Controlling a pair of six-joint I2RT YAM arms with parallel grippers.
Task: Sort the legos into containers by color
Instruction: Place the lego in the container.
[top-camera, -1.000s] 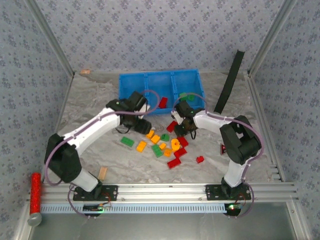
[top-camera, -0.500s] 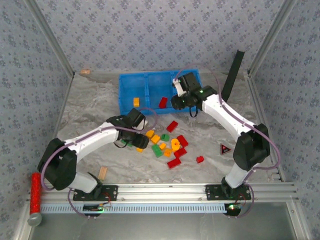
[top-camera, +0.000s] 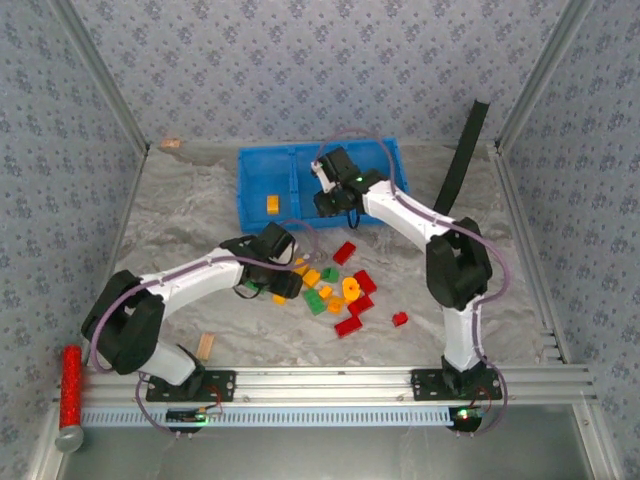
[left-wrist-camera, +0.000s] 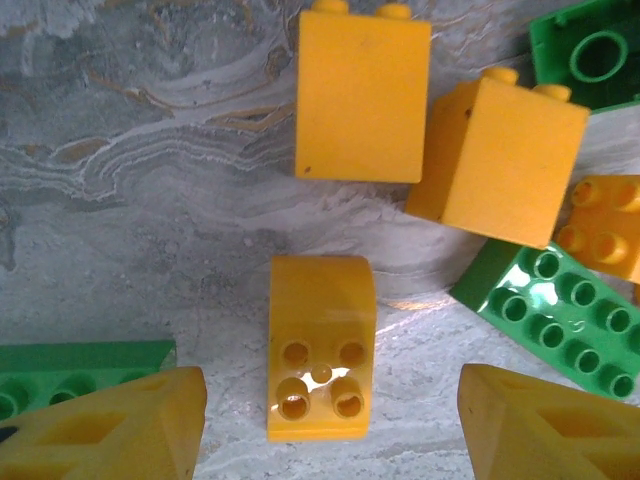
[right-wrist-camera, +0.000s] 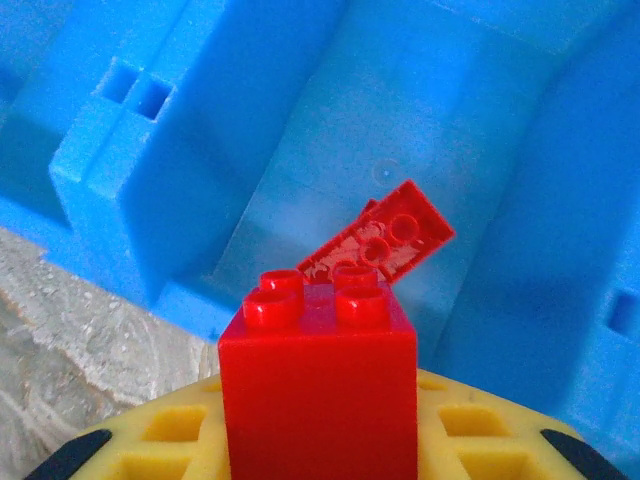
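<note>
Red lego (right-wrist-camera: 318, 385), its base cut off, sits clamped in right gripper (top-camera: 327, 203).

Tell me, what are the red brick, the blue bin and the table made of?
The red brick looks like hard plastic: it is glossy, with moulded round studs and crisp edges. The blue bin looks like plastic too, smooth and slightly shiny, with moulded slots in its wall. The table has grey, marble-like swirls. I cannot tell whether it is real stone or a printed sheet.
</note>
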